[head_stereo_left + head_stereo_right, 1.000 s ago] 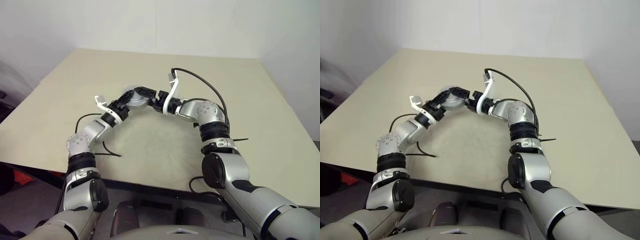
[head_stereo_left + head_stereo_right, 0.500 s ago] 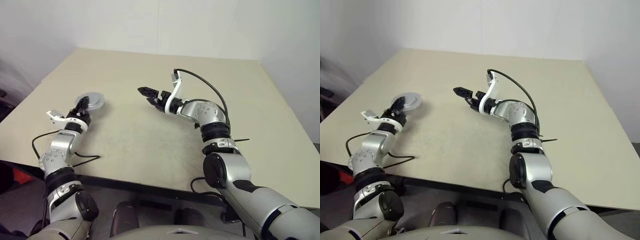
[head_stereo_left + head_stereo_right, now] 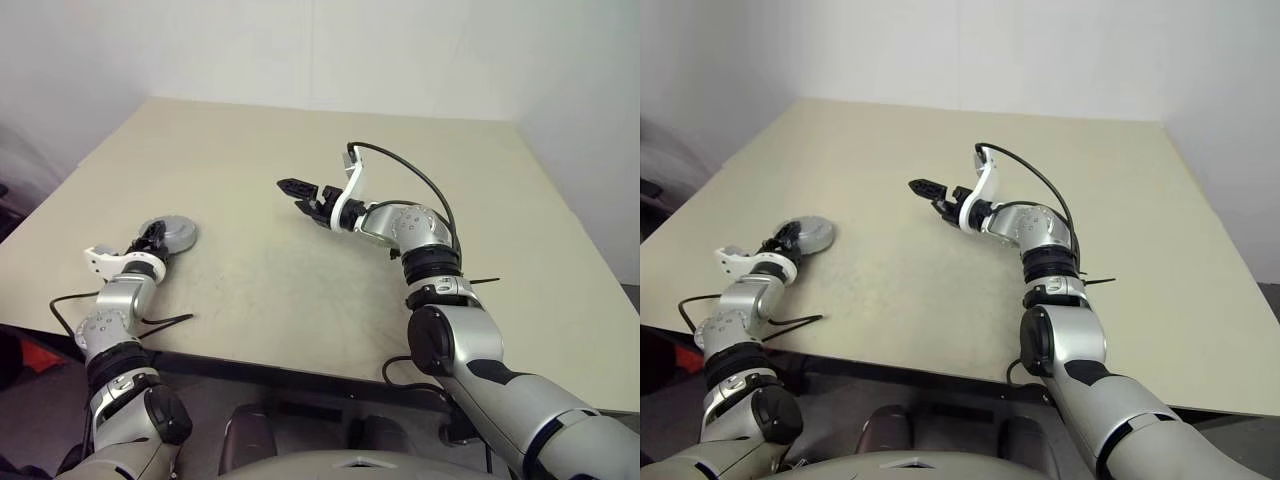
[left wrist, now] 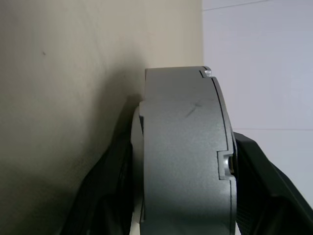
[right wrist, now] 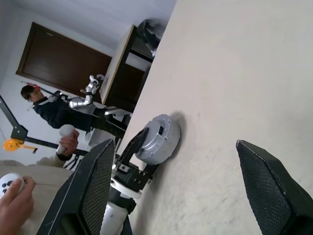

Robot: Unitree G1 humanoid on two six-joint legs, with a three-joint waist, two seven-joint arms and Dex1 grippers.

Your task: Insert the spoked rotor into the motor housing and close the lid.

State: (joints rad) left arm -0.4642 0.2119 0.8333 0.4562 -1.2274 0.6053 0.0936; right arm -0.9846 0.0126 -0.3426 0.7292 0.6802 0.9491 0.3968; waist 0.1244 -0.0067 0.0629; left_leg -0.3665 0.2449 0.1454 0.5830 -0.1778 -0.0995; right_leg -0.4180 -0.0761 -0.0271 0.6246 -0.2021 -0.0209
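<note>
You are looking at a robot test lab: a bare beige desk [image 3: 300,290] stands against plain white walls [image 3: 400,50]. Beyond its edge a person [image 5: 46,105] holds hand controllers [image 5: 66,132], with a dark door [image 5: 63,63] behind them.

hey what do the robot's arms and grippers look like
Both arms are built of glossy silver segments with black joint bands. The left gripper and the right gripper each have two black fingers, a white bracket at the wrist, and a thin black cable looping alongside.
</note>
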